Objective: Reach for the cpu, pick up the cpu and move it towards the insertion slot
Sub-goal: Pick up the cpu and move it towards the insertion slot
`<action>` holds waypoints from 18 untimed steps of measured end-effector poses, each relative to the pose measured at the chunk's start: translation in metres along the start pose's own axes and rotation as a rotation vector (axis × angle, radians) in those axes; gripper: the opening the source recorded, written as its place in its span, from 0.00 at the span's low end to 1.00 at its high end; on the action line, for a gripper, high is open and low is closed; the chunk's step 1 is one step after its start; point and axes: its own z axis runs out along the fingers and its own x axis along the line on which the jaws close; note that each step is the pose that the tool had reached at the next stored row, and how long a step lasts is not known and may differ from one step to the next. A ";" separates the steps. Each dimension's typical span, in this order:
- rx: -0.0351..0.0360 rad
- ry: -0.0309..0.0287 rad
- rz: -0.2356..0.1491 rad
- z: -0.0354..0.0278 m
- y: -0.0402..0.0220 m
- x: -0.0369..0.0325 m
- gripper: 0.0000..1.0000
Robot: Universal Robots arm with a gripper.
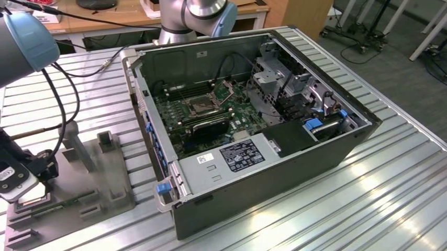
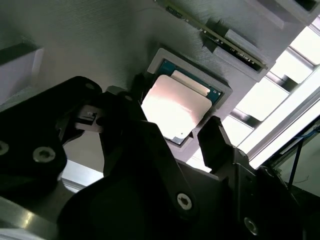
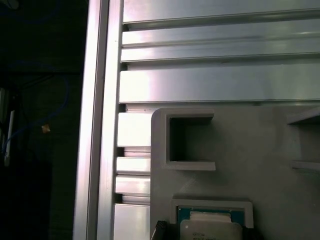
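The cpu (image 2: 172, 105), a pale silver square chip, lies flat in the square recess of the grey tray (image 2: 100, 45). In the second wrist view my gripper (image 2: 176, 111) is open, with one black finger (image 2: 125, 107) on each side of the chip, close above it. The first wrist view catches the cpu (image 3: 210, 229) in its recess on the grey tray (image 3: 240, 150). In the exterior view my gripper (image 1: 31, 201) hangs over the tray (image 1: 84, 180) at the exterior view's left. The insertion slot (image 1: 200, 107) sits on the motherboard inside the open computer case (image 1: 279, 157).
A long green circuit strip (image 2: 215, 35) lies on the tray beside the recess, also in the exterior view (image 1: 66, 201). Upright tray posts (image 1: 104, 140) stand nearby. The case wall (image 1: 143, 115) rises between the tray and the motherboard. Ribbed aluminium table (image 1: 377, 193) lies all around.
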 end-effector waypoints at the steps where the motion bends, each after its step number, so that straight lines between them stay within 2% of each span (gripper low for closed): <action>1: 0.0000 0.0000 0.000 0.0000 0.0000 0.0000 0.70; 2: 0.0000 0.0000 0.000 0.0000 0.0000 0.0000 0.63; 9: 0.0001 0.0002 0.000 -0.0001 0.0000 -0.0009 0.61; 10: 0.0001 0.0002 0.000 -0.0001 0.0000 -0.0010 0.55; 18: 0.0001 0.0001 0.000 0.0000 0.0000 -0.0019 0.55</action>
